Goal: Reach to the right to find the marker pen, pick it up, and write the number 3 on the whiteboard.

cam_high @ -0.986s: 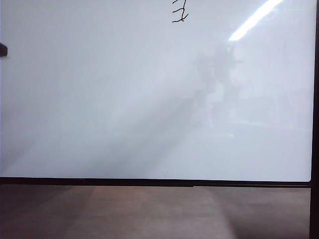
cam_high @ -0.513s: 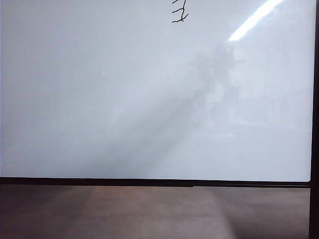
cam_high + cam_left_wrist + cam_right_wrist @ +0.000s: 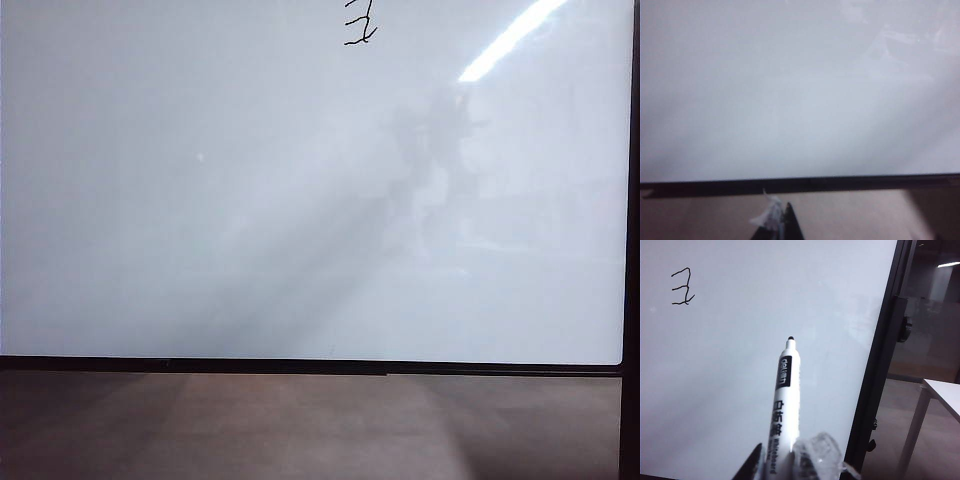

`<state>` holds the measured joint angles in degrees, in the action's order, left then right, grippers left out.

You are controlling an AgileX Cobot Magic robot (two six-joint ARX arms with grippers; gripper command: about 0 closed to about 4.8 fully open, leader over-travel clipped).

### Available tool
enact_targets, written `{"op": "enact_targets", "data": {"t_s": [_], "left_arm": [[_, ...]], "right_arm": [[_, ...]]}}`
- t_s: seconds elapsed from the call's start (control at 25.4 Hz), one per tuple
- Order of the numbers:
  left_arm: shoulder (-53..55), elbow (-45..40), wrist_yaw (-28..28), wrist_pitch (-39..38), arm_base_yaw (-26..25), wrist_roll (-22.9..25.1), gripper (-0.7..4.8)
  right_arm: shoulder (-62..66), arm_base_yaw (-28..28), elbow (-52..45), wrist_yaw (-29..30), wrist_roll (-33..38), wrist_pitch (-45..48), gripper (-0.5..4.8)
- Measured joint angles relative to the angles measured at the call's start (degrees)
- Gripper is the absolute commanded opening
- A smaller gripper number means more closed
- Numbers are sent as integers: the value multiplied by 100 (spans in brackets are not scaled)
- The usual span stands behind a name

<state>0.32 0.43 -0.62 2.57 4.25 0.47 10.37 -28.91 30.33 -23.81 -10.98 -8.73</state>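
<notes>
Gripping your white-barrelled, dark-tipped marker pen (image 3: 784, 405), the right gripper (image 3: 785, 465) hovers off the glossy, black-framed whiteboard (image 3: 765, 315). A shaky black inked number 3 (image 3: 682, 287) stands there. Your left gripper (image 3: 777, 227) barely shows; its opening can't be told

Large white whiteboard (image 3: 250, 220): glossy, smooth, mirrors a ceiling light strip and dim shapes; thin black frame looks matt. Brown-grey floor (image 3: 300, 430) below it: dull, matt. White plastic marker pen (image 3: 782, 415): smooth satin barrel, black printed label, dark tip. Right gripper (image 3: 790, 460) pads: clear, wrinkled, shiny wrap. Black ink number 3 (image 3: 682, 287): thin, matt.
</notes>
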Motion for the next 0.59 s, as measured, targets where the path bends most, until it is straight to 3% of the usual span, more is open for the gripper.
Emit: {"op": "enact_targets", "data": {"t_s": [0.28, 0.59], "left_arm": [[-15, 0, 645, 44, 76, 337, -6], [-13, 0, 713, -44, 66, 361, -4]], "right_arm": [[0, 0, 0, -2, 0, 0, 31], [0, 0, 0, -2, 0, 0, 31]]}}
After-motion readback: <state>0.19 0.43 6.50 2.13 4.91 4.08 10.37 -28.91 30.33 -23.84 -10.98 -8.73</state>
